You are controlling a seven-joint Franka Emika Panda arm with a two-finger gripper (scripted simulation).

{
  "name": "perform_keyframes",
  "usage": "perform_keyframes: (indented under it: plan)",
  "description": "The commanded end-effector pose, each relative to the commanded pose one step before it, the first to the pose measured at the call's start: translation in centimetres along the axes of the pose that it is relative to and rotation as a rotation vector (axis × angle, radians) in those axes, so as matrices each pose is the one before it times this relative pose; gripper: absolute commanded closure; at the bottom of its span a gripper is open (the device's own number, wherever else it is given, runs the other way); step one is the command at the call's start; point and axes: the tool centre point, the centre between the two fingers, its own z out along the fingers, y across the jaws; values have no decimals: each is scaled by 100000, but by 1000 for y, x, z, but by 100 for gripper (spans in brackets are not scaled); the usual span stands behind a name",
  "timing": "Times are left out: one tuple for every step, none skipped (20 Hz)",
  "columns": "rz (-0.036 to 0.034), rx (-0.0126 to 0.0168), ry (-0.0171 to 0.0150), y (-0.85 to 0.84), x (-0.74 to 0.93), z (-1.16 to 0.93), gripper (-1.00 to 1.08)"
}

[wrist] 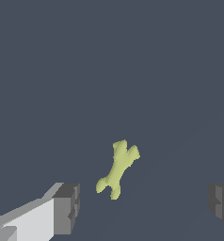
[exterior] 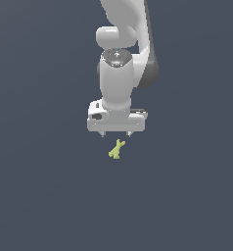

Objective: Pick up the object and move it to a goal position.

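Observation:
The object [exterior: 117, 149] is a tiny yellow-green bone-like piece with forked ends, lying on the dark grey floor. It shows larger in the wrist view [wrist: 117, 169], slightly tilted. My gripper [exterior: 116, 133] hangs just behind and above it in the exterior view, fingers pointing down. The gripper is open and empty: in the wrist view its two fingertips [wrist: 67, 207] stand wide apart, and the object lies between their lines, a little ahead of them. The object is much narrower than the gap.
A plain dark grey floor [exterior: 40, 196] spreads in all directions. The white arm [exterior: 119, 59] rises behind the gripper. No other objects show.

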Motion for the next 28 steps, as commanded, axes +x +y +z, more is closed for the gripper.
perform_keyframes:
  plan:
    - [0,0,0,1,0,0,-92]
    - [64,-74,68,75,26,-18,-92]
    - [175,-193,180,215,78,-40,-92]
    - [292,-333,308,361,126,-75,-92]
    - [383,-462,423,500,174,-106,-92]
    - [441,-586,531,628,217,-142,-92]
    - [359,-562,506,598,207,-147,-92]
    - [204,-428,384,447,156,-128,-92]
    - [66,-285,259,295,106,-101,-92]
    - [-34,-139,132,149,57,-66,-92]
    - [-65,-13,18,13,7,-26,-92]
    - [-14,72,-65,-88,-30,27,-92]
    - [134,97,-104,-90,-41,78,-92]
    - [290,77,-101,-72,-44,112,-92]
    - [453,72,-115,-53,-50,153,-92]
    - [595,73,-133,-55,-59,193,-92]
    - [734,85,-161,-64,-73,237,-92]
    - [866,107,-201,-83,-91,283,-92]
    - [989,129,-242,-108,-112,328,-92]
    - [1119,147,-283,-125,-132,373,-92]
    - [1244,157,-318,-139,-152,414,-92]
    - [1379,159,-350,-143,-169,455,-92]
    - [1517,158,-381,-148,-189,497,-92]
    - [1654,156,-415,-152,-210,539,-92]
    - [1792,153,-452,-158,-234,581,-92]
    - [1930,145,-488,-161,-259,623,-92]
    - [2074,132,-523,-160,-284,665,-92]
    - [2216,114,-557,-157,-311,706,-92]
